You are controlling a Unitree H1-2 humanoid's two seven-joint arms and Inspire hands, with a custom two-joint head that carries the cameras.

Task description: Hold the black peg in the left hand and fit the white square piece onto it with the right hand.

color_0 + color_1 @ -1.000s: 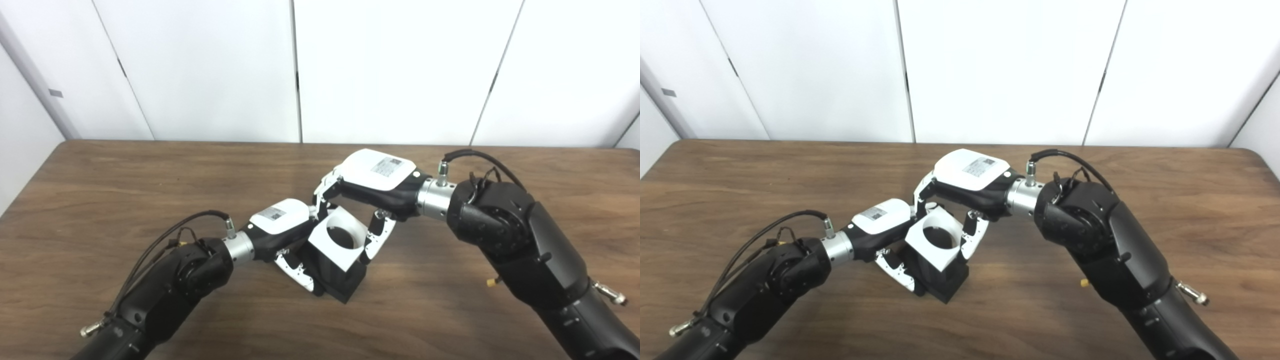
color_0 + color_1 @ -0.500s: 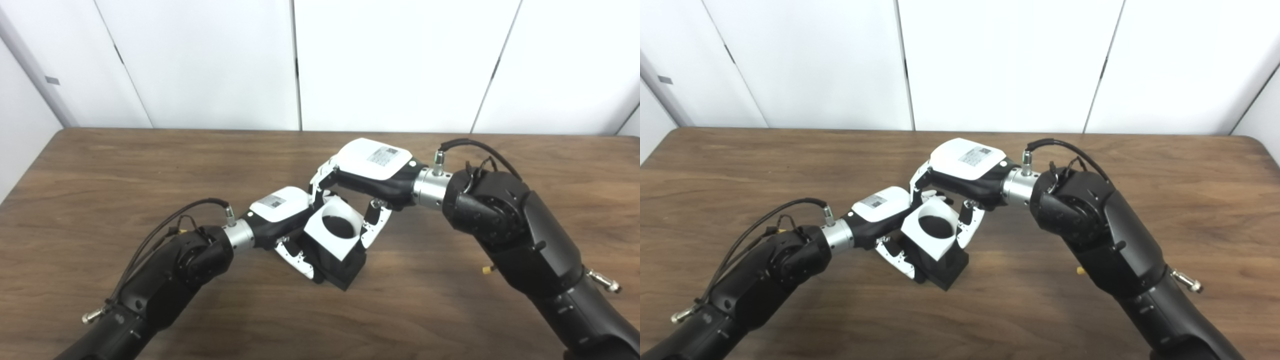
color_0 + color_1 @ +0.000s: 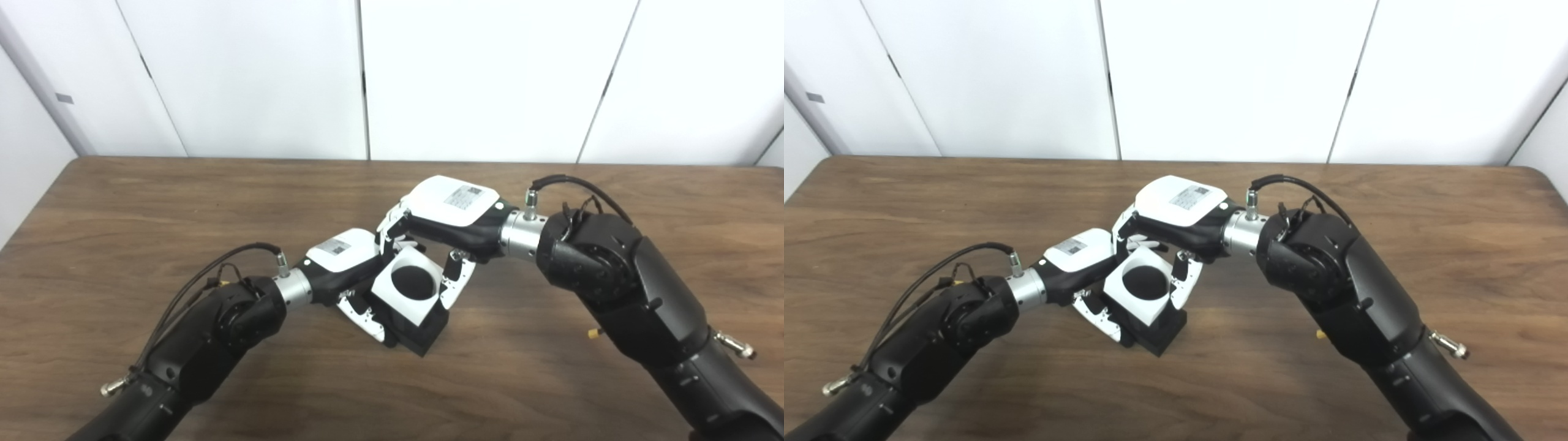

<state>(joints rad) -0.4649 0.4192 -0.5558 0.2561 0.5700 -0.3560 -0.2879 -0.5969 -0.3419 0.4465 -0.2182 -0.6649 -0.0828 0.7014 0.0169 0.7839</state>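
White square piece (image 3: 409,294) now lower, black peg (image 3: 411,283) filling its hole

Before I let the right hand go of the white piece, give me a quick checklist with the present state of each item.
1. Left hand gripping the black peg's base: ok, fingers wrap its side.
2. Right hand on the white square piece: ok, fingers on opposite edges.
3. Peg in the hole: ok, black fills the round opening.
4. White piece fully seated on the base: cannot tell, the seam is partly hidden.
5. Base resting on the table: cannot tell, it looks tilted.
6. Cables clear of the parts: ok.
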